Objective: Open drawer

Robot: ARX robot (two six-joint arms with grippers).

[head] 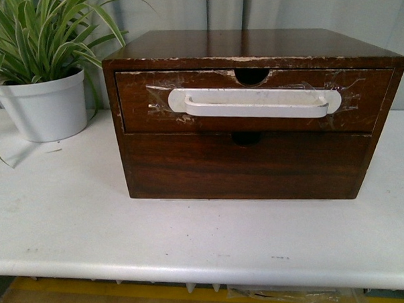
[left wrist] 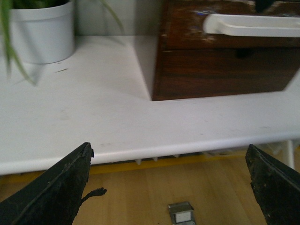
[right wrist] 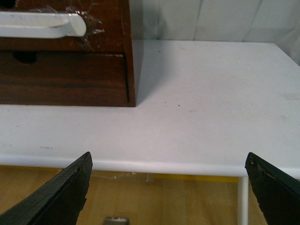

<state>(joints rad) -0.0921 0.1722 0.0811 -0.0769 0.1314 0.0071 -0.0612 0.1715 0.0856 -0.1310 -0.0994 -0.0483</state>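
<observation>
We see a white table (head: 71, 217) carrying a dark wooden two-drawer chest (head: 251, 42) near its middle. The drawer (head: 139, 104) is the upper one, pushed in, its chipped top edge cut by a half-round notch (head: 252, 75). Below it sits a plain-fronted lower drawer (head: 243, 170). At the table's far left stands a spider plant (head: 36, 38) in a white pot (head: 46, 108), apart from the chest. A long white handle (head: 253, 102) is taped across the upper front. Our left gripper (left wrist: 168, 149) and right gripper (right wrist: 168, 157) hover off the table's near edge, jaws spread wide, holding nothing.
</observation>
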